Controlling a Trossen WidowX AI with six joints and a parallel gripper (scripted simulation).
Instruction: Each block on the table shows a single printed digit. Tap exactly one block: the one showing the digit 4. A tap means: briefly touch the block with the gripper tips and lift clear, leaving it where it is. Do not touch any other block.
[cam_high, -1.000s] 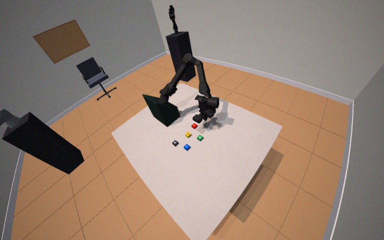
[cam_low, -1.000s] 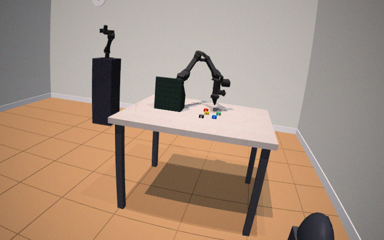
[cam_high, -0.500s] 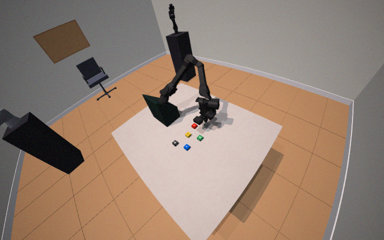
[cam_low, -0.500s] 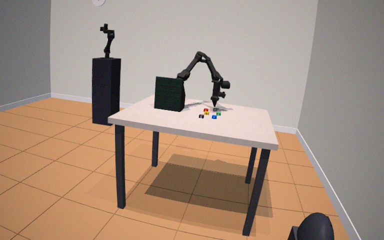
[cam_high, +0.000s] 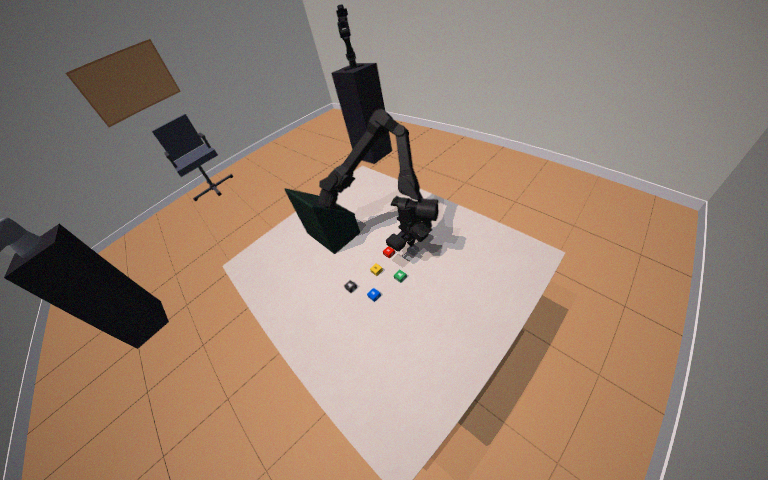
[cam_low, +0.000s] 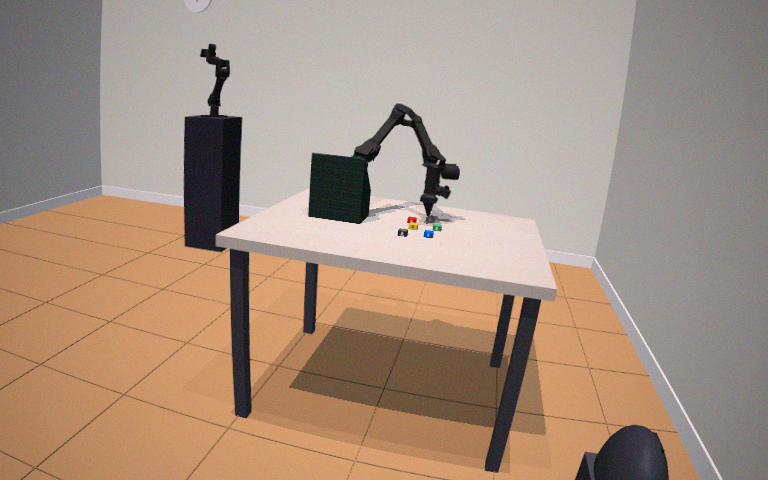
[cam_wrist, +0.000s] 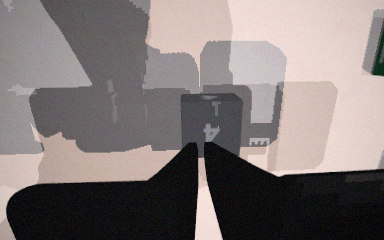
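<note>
A dark grey block shows a light digit 4 in the wrist view. It sits on the table in the arm's shadow. My gripper is shut, its tips nearly together, with nothing seen between them. The tips point down at the block and overlap its lower part beside the 4 in the wrist view; whether they touch it I cannot tell. In the top view the gripper and its shadow largely hide this block.
A red block is close beside the gripper. Yellow, green, blue and black blocks lie farther out. A large dark green wedge-like object stands by the arm's base.
</note>
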